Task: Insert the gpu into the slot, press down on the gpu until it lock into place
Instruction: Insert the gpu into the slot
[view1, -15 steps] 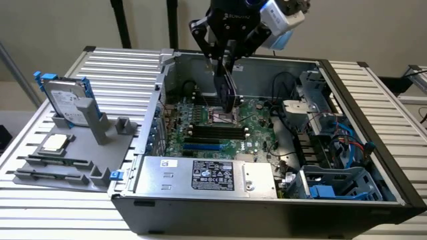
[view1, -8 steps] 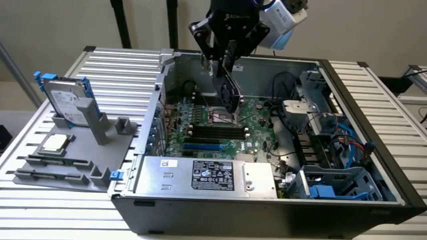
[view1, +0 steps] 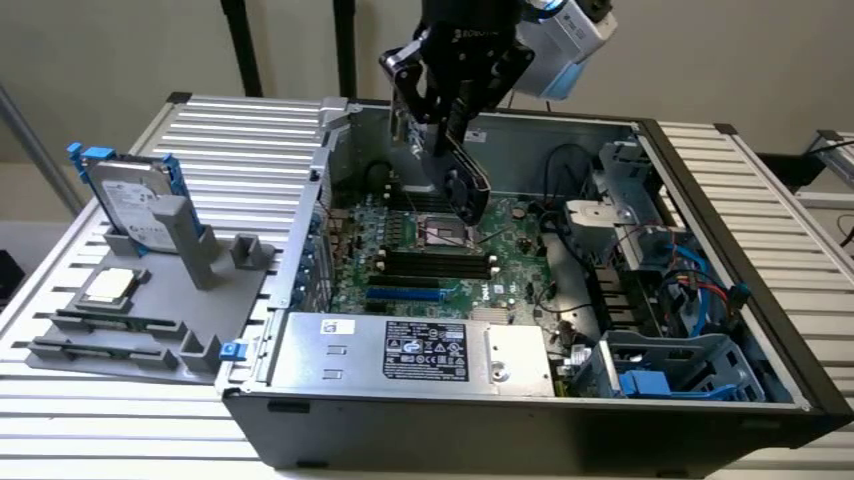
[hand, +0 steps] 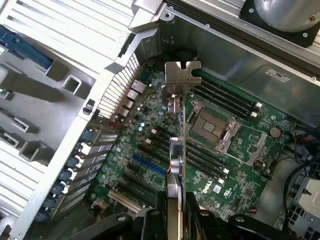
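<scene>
Slatted metal table is carrying an open computer case, lying on its side so that the green motherboard is facing upward. Jaws of the gripper are clamping the gpu by its upper edge, one finger on each face, probably so that the connector edge is hanging free to go down first. That single card is hovering edge-on over the board, clear of it, just above the processor socket. In the wrist view its metal bracket is pointing toward the case's plain side wall, not the vented rear wall, where I judge it belongs. One bright-blue slot is lying empty at about seven o'clock from the card in the exterior view, apart from it. Black memory slots are numbering eight, I think, though they are blurring together. One silver power supply is sitting at six o'clock, and one hard drive is standing in a grey fixture at nine o'clock
</scene>
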